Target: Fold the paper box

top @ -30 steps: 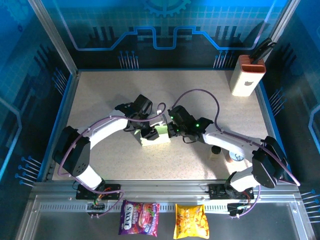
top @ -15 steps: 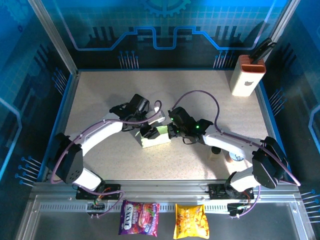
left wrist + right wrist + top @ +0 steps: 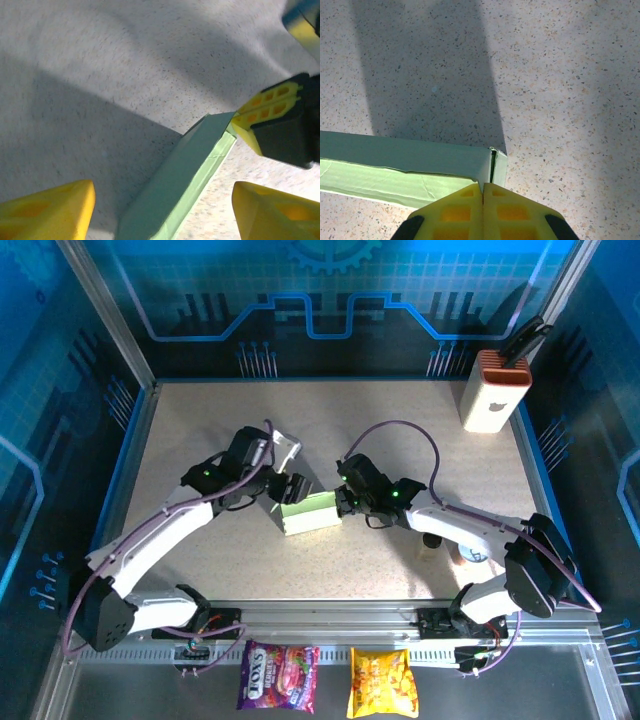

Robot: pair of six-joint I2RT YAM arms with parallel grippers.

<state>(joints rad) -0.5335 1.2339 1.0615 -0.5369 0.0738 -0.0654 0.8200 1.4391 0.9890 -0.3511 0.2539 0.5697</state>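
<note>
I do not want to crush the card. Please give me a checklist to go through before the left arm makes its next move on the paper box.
1. Left tool open: ok. Its fingers stand wide apart, well above the paper box, not yet around it.
2. Right tool holding: ok. It is shut at the box's right end and appears to pinch the end wall.
3. Box resting on the table: ok.
4. Long side wall standing: ok in the right wrist view.
5. Left end of the box closed: cannot tell.
6. Free room: ok. The white block stands far off at the back right corner.
</note>
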